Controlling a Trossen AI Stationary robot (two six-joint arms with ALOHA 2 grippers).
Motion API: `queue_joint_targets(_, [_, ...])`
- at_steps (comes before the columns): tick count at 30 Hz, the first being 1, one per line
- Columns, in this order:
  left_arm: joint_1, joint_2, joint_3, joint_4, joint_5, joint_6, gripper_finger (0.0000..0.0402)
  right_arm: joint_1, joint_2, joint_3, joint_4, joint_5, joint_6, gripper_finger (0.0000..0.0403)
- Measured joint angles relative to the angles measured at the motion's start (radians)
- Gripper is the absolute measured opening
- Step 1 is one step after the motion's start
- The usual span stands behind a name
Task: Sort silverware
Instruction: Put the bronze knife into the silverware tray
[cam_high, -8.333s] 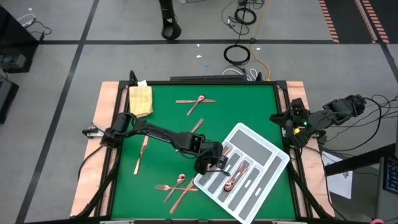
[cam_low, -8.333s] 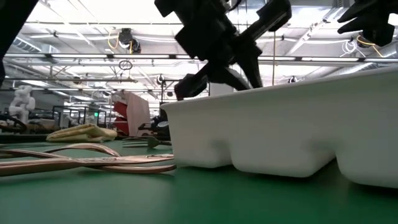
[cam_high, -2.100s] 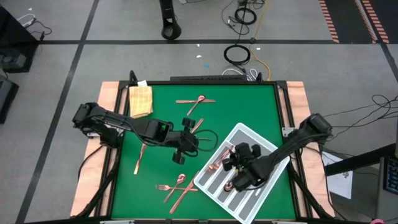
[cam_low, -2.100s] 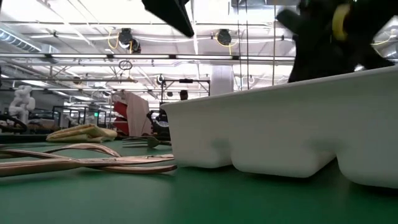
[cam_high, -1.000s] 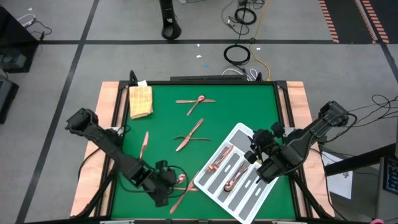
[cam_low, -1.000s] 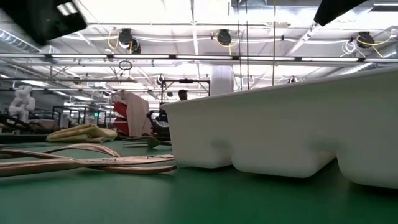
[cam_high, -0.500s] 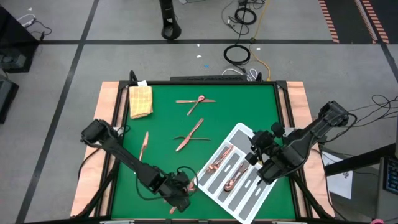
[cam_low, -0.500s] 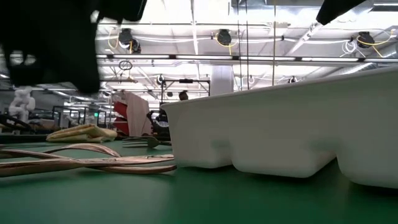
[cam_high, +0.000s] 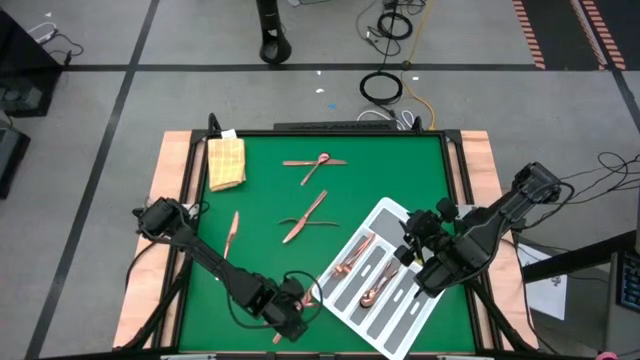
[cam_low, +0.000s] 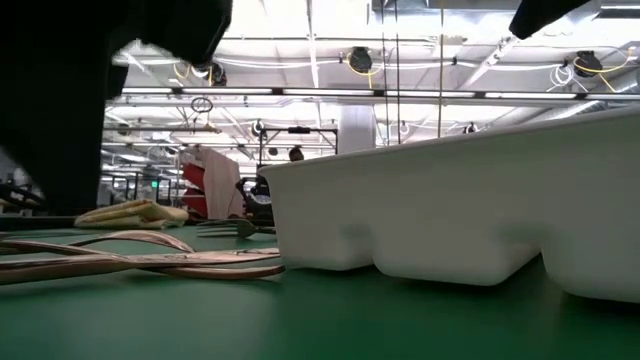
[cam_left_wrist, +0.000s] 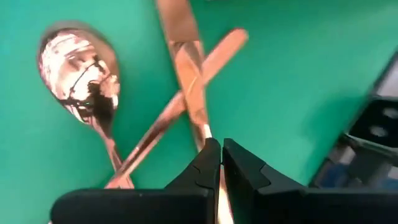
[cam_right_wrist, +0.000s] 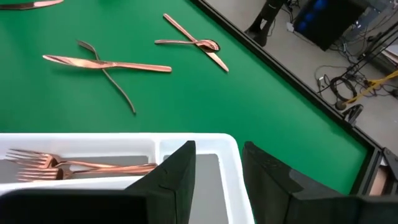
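In the last few seconds the left gripper (cam_high: 291, 322) has swung across the near edge of the green table (cam_high: 260, 200) and come down over the crossed pile of silverware (cam_high: 300, 300) just beside the white tray (cam_high: 440, 262). Its fingers are pinched nearly shut and empty above what looks like the handle of a knife (cam_left_wrist: 186, 59); a spoon (cam_left_wrist: 84, 68) lies alongside. The right gripper (cam_high: 405, 250) waits over the tray with fingers parted and empty, so another piece seems about to be lifted, and several pieces lie unsorted on the table.
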Motion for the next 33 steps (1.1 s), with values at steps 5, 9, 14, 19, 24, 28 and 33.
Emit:
queue_joint_targets(5, [-0.012,-0.002,0.078,-0.058,-0.023,0.027,0.0024,0.000,0.000,0.000,0.000,-0.011,0.015,0.0121])
queue_joint_targets(9, [-0.011,-0.002,0.070,-0.075,-0.031,0.056,0.0024,0.000,0.000,0.000,0.000,-0.027,0.015,0.0121])
queue_joint_targets(14, [0.004,-0.002,0.055,-0.096,-0.014,0.107,0.0024,0.000,0.000,0.000,0.000,-0.030,-0.009,0.0121])
queue_joint_targets(19, [0.013,-0.002,0.055,-0.073,0.051,0.145,0.0032,0.000,0.000,0.000,0.000,-0.044,-0.011,0.0121])
queue_joint_targets(24, [0.013,-0.002,0.054,-0.104,0.088,0.233,0.0075,0.000,0.000,0.000,0.000,-0.044,-0.018,0.0121])
queue_joint_targets(28, [0.018,-0.002,0.054,-0.101,0.064,0.263,0.0117,0.000,0.000,0.000,0.000,-0.048,-0.015,0.0122])
queue_joint_targets(33, [0.029,0.015,0.057,-0.106,-0.016,0.047,0.0142,-0.008,0.000,0.000,0.000,-0.048,-0.037,0.0122])
